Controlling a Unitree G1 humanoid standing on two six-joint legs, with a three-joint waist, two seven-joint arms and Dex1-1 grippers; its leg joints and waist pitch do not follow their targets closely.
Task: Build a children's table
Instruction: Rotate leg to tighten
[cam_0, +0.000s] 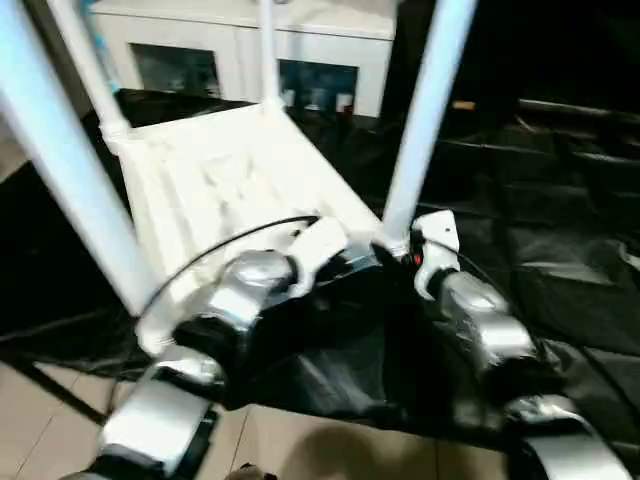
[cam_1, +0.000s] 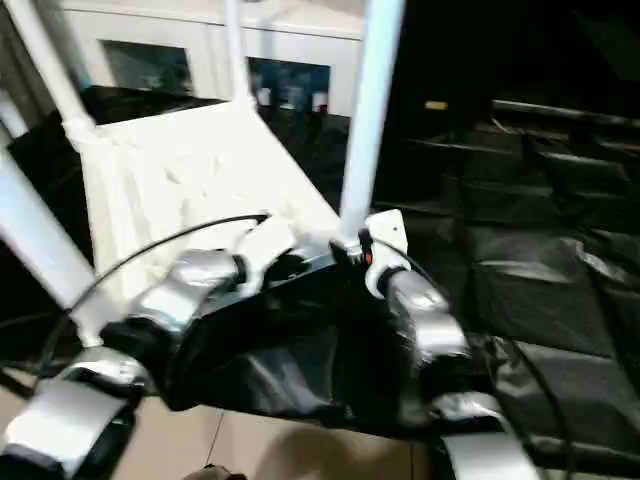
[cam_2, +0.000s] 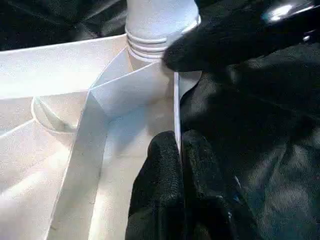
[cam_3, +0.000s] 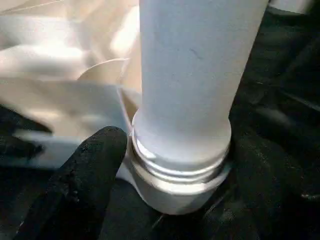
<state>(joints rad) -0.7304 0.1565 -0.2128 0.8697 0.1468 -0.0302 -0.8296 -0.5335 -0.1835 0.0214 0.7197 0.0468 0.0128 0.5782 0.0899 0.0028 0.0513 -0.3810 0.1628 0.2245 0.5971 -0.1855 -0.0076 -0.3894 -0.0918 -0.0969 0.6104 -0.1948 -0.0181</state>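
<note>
White children's table (cam_0: 230, 180) upside down on black cloth, ribbed underside up, four legs (cam_0: 425, 110) standing in corner sockets.

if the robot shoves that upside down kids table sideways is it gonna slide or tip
Probably slide: the children's table lies top-down, flat on the black cloth, a broad base. The cloth looks loose and wrinkled, so it may bunch up and drag. A push high on a leg is likelier to rock it, since the legs stand tall. The ribbed white plastic suggests it is light.
</note>
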